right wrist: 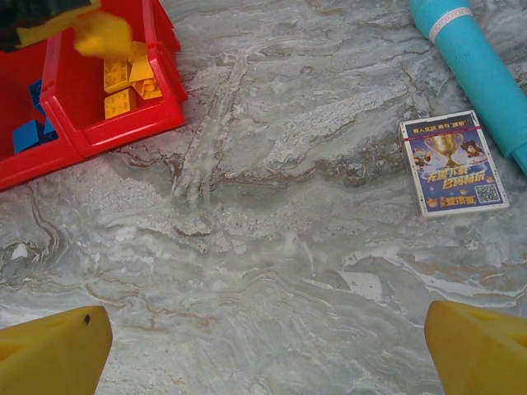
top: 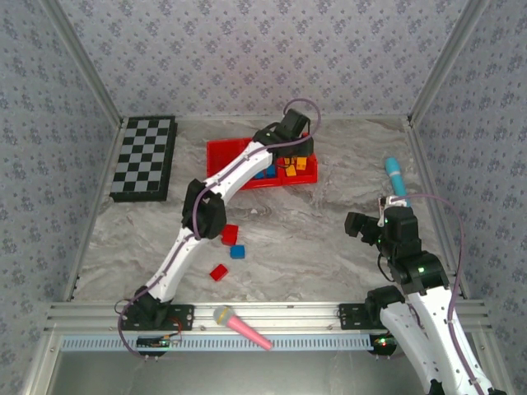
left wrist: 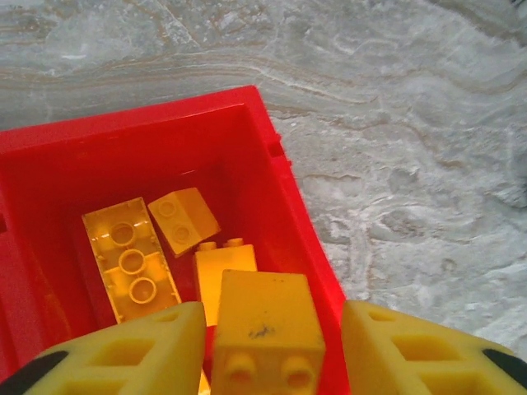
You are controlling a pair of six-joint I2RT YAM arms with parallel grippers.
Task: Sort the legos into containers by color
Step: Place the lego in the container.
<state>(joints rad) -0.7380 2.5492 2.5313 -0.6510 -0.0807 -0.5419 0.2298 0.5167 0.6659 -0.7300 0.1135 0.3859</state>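
My left gripper [top: 300, 150] [left wrist: 273, 350] hangs over the right compartment of the red tray [top: 221, 153] [left wrist: 280, 189] [right wrist: 123, 123]. A yellow lego [left wrist: 263, 309] sits between its fingers with a gap on the right side, so the jaws stand open off it. Four more yellow legos [left wrist: 132, 259] lie below in that compartment. Blue legos [top: 265, 173] [right wrist: 29, 132] fill the middle compartment. On the table lie two loose red legos [top: 230, 234] [top: 218, 272] and a blue one [top: 238, 252]. My right gripper [top: 356, 224] [right wrist: 263, 325] is open above bare table.
A checkered board [top: 144, 158] lies at the back left. A teal microphone [top: 395, 177] [right wrist: 478, 66] and a small card [right wrist: 451, 163] are at the right. A pink microphone [top: 243, 327] rests on the front rail. Walls close in three sides.
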